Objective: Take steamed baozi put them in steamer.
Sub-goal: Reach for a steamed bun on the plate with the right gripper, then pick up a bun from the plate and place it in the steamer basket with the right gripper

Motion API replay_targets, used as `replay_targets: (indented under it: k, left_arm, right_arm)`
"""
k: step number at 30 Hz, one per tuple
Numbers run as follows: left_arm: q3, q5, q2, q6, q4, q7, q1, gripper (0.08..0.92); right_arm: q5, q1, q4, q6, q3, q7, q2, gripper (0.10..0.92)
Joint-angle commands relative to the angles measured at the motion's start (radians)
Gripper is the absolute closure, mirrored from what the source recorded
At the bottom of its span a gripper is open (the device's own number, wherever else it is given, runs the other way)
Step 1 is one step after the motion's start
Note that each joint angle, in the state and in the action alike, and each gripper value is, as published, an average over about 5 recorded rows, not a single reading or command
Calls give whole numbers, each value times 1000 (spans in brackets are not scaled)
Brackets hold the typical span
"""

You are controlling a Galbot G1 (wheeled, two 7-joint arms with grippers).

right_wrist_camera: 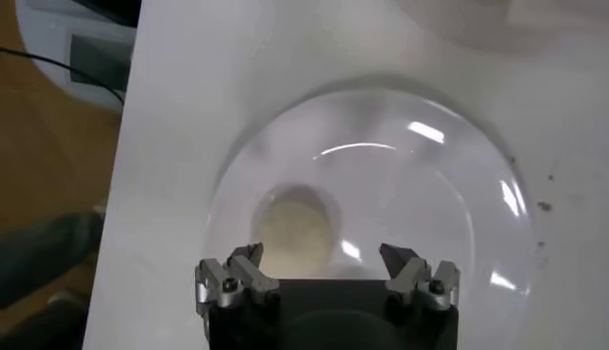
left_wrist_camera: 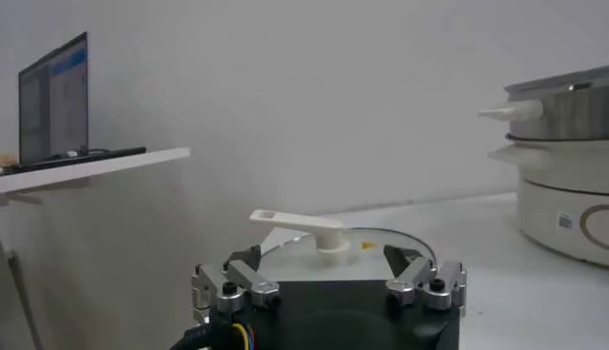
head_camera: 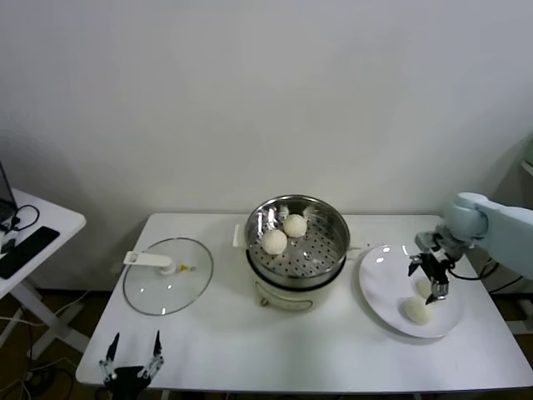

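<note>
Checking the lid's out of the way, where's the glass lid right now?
Head view: the glass lid lies flat on the table's left side, beside the steamer.

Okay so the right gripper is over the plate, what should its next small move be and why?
Probably lower the right gripper straight onto the baozi beneath it and close. Its jaws stand open above the white plate, where two baozi remain, while two already sit in the steamer. The left gripper waits at the table's near edge.

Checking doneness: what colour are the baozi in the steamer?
Cream-white baozi, steamer; head view shows them best.
</note>
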Motion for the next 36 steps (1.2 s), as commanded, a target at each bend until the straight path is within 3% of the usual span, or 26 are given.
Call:
replay_targets:
  k: [1, 23, 36]
  left_arm:
    - [2, 8, -42, -1, 4, 0, 1, 177]
    - [0, 15, -38, -4, 4, -2, 3, 177]
    - [1, 18, -39, -6, 3, -3, 3, 177]
  right_arm:
    - [-80, -166, -13, 4, 130, 6, -34, 203]
    - [-125, -255, -30, -22, 221, 33, -6, 203]
    - [-110, -124, 0, 0, 161, 26, -6, 316]
